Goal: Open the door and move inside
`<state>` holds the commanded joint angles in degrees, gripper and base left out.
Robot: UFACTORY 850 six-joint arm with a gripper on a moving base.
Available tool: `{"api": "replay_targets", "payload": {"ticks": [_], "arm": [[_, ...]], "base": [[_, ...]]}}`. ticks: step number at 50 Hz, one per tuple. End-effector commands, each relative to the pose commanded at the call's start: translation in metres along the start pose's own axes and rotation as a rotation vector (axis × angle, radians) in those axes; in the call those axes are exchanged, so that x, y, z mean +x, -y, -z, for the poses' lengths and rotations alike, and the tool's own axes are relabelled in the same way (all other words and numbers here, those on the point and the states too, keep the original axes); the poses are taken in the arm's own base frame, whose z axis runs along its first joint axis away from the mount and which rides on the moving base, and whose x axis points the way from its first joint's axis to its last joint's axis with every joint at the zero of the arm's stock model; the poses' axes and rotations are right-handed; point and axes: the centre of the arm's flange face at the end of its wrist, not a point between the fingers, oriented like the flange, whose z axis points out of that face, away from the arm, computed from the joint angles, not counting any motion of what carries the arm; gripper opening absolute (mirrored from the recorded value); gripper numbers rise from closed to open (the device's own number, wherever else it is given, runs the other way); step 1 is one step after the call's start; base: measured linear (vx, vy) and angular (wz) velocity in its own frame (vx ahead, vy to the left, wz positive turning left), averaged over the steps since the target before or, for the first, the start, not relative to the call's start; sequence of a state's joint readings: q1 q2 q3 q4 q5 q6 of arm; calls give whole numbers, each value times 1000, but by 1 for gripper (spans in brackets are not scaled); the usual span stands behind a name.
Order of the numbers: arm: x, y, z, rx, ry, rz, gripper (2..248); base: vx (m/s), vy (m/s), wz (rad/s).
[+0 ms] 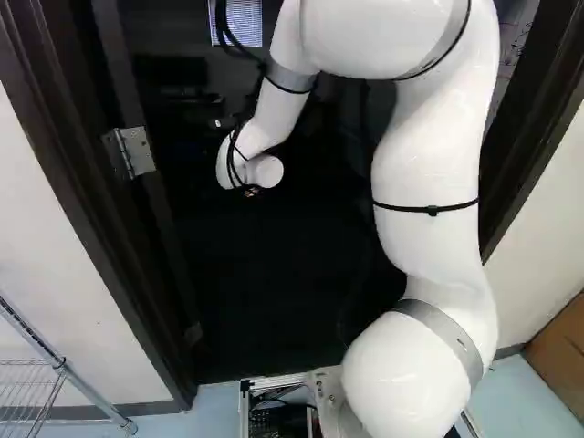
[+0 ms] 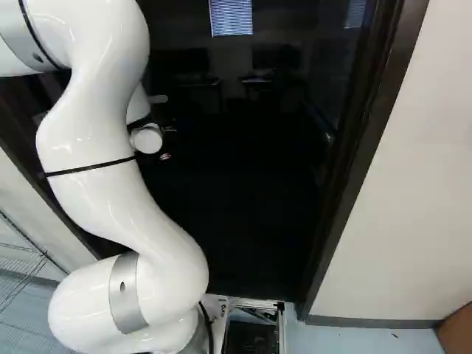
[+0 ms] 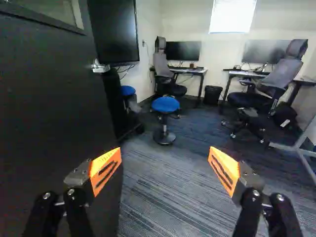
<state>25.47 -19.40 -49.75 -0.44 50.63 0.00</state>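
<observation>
The big matte-black door stands open into a carpeted room, its broad face running alongside the black two-finger gripper with orange pads. In the wrist view the gripper is spread wide, the fingers well apart and nothing between them; one finger lies against the door's dark face in the picture, though whether it touches cannot be told. The door's silver metal handle sits ahead of that same finger, out of its grasp. At the door's hinge side, a silver metal hinge shows on the dark brown door frame in the left base view. The white, smooth-shelled arm reaches from this side of the door into the opening beside it. Beyond the door, a large black wall screen hangs near its free edge, and a round blue-topped stool stands farther in. Well past the door are a grey high-backed office chair, a black plastic bin and, farther from it, a second grey mesh chair.
</observation>
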Motion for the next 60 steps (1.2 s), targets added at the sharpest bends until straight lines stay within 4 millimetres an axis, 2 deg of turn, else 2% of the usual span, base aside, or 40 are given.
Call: {"api": "replay_targets", "payload": {"ticks": [60], "arm": [[-15,-22,133,-31,37,11,247]], "base": [[0,0,0]]}}
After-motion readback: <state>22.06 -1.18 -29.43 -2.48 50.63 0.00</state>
